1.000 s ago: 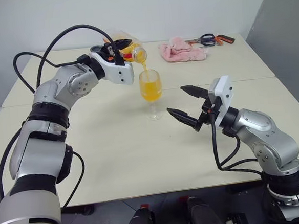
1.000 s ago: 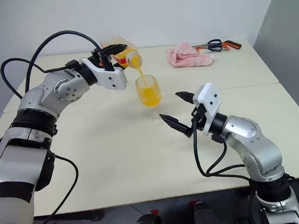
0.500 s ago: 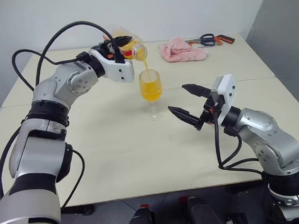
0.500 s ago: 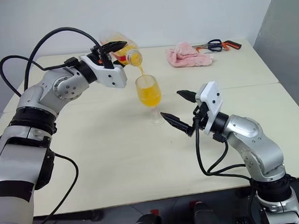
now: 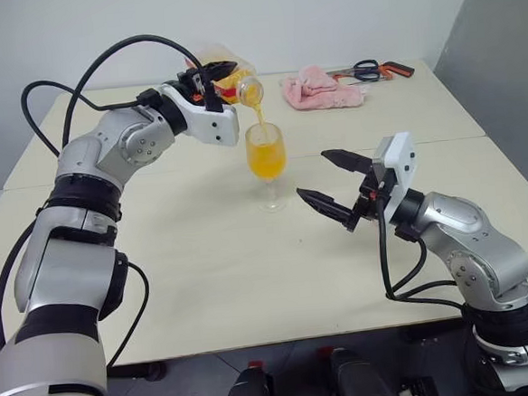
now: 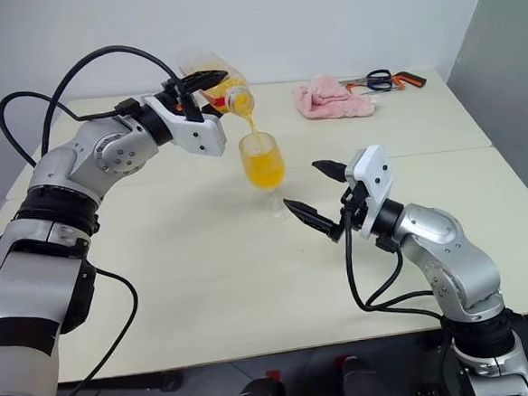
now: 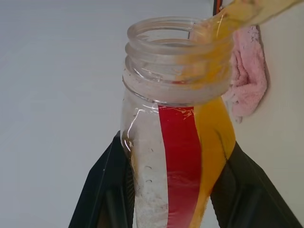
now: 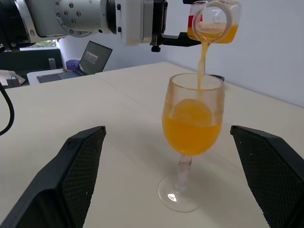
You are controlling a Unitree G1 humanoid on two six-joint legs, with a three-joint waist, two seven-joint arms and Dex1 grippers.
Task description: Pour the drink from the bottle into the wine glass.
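Half the bottle [image 5: 229, 83] behind jaws.

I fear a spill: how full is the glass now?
Over half full: orange drink fills most of the glass bowl, below the rim, as the bottle pours.

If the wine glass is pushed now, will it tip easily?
Probably yes: the wine glass stands free on a thin stem, its bowl over half full of drink, so likely top-heavy. It looks fragile, and nothing steadies it.

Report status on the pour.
Left end effector shut on bottle, tipped, drink streaming into wine glass. Right end effector open beside the glass, not touching. Nothing blocking.
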